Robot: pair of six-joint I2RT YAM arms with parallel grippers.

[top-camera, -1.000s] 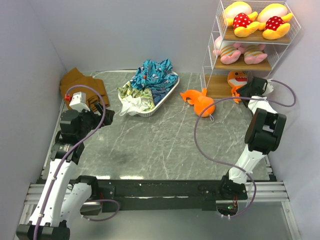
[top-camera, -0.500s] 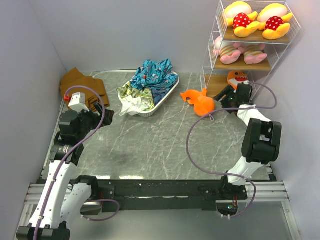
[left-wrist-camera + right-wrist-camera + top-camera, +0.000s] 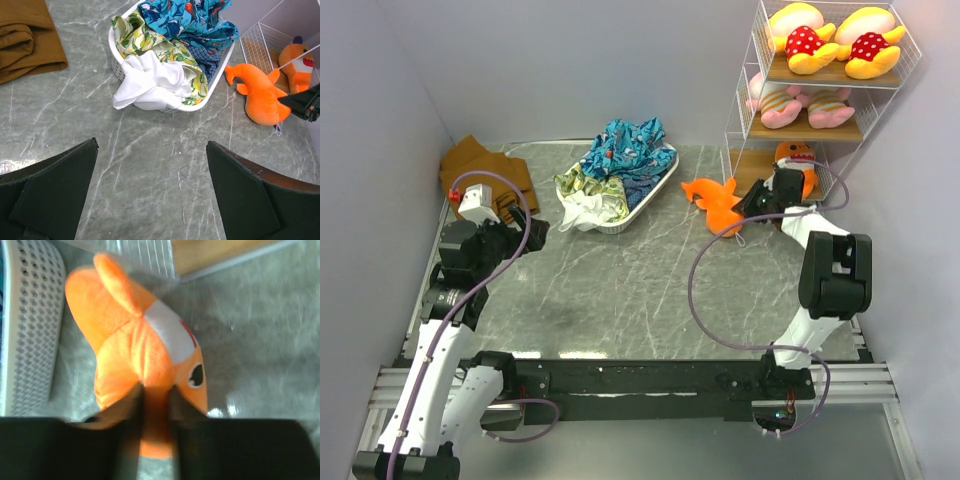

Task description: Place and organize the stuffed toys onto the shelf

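Observation:
An orange shark [image 3: 715, 203] [image 3: 140, 345] [image 3: 260, 95] lies on the table just left of the shelf [image 3: 752, 172]. My right gripper [image 3: 752, 204] [image 3: 156, 390] is shut on it, with a fold of its plush pinched between the two black fingers [image 3: 125, 407]. A second orange shark [image 3: 795, 157] [image 3: 297, 57] sits on the bottom board. Two pink toys [image 3: 782, 104] lie on the middle board and two yellow ones [image 3: 805, 42] on the top board. At the left, my left gripper [image 3: 528, 233] [image 3: 151, 142] stands open over bare table.
A white oval tray [image 3: 671, 166] [image 3: 116, 60] heaped with blue-patterned and white cloth [image 3: 620, 160] stands at the back centre, close to the shark's tail. A brown folded cloth [image 3: 485, 170] [image 3: 25, 40] lies at the back left. Grey walls enclose the table.
My right gripper has moved left from the bottom board to the shark on the table and has shut on it. The left arm has not moved.

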